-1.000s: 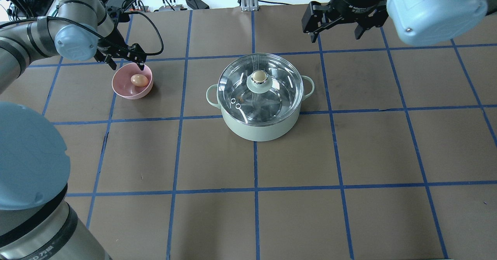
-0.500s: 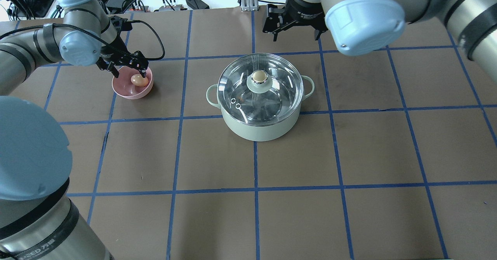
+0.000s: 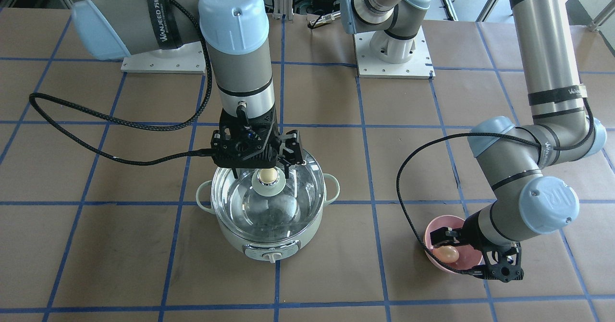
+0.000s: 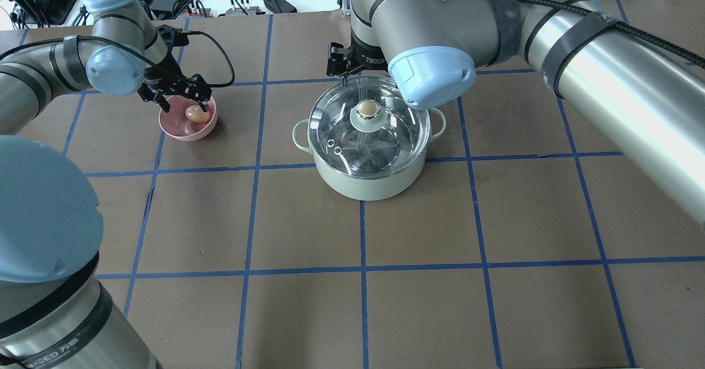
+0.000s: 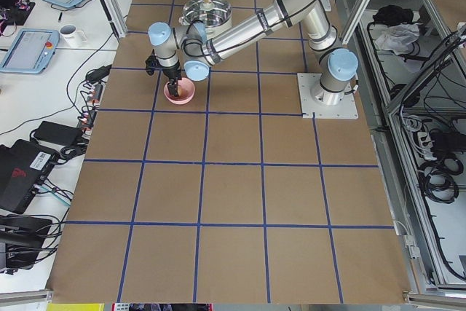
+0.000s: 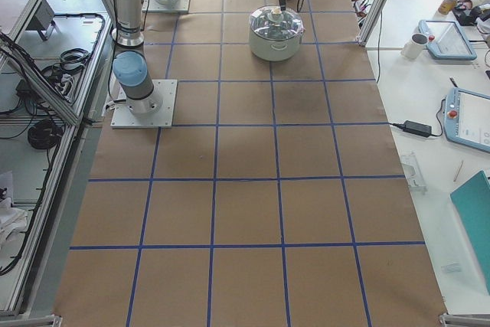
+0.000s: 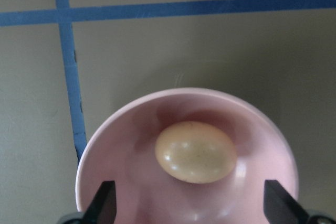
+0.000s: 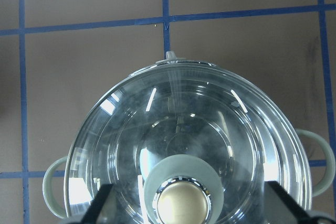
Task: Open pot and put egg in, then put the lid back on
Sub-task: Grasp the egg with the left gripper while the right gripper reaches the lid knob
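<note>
The mint-green pot stands mid-table with the clear glass lid on it. The lid's beige knob is at its centre. My right gripper is open just above the lid, one finger on each side of the knob, apart from it. The tan egg lies in a pink bowl to the pot's left. My left gripper is open and low over the bowl. Its fingertips straddle the egg without touching it.
The table is brown, with a grid of blue tape. The pot's control knob faces away from the robot. Cables and power bricks lie beyond the far table edge. Both arm bases are bolted at the robot's side.
My right arm has swung left from the far right to above the pot's lid. My left gripper has come down closer over the pink bowl and the egg.
</note>
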You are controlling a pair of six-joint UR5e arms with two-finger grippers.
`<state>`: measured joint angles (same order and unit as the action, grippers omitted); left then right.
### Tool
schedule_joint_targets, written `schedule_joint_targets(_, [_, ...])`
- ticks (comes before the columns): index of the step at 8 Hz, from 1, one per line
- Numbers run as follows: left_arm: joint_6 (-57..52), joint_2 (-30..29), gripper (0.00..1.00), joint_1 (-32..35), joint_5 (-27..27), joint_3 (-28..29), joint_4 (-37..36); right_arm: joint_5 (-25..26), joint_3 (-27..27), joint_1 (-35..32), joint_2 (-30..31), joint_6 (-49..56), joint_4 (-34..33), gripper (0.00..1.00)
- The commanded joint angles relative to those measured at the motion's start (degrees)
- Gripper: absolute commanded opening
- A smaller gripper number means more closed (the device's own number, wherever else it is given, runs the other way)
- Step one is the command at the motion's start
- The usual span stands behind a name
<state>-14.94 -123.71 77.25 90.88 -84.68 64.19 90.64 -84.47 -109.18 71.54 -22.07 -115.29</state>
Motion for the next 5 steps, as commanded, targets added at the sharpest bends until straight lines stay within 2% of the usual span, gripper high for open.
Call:
schedule_joint_targets(1, [0.0, -0.1, 1.0, 0.0, -0.4, -0.1, -1.3, 0.0, -1.3, -0.6, -1.5, -1.1, 0.3, 1.0])
schedule_joint_targets(4, [-0.1, -0.8, 1.0, 0.0, -0.4, -0.3, -1.4, -0.3, -3.6, -0.6, -1.7, -1.1, 0.3, 1.0])
schedule_joint_targets(5, [-0.2, -1.0, 1.0, 0.0, -0.4, -0.3, -1.8, -0.2, -3.6, -0.6, -1.7, -0.4, -0.1, 0.95])
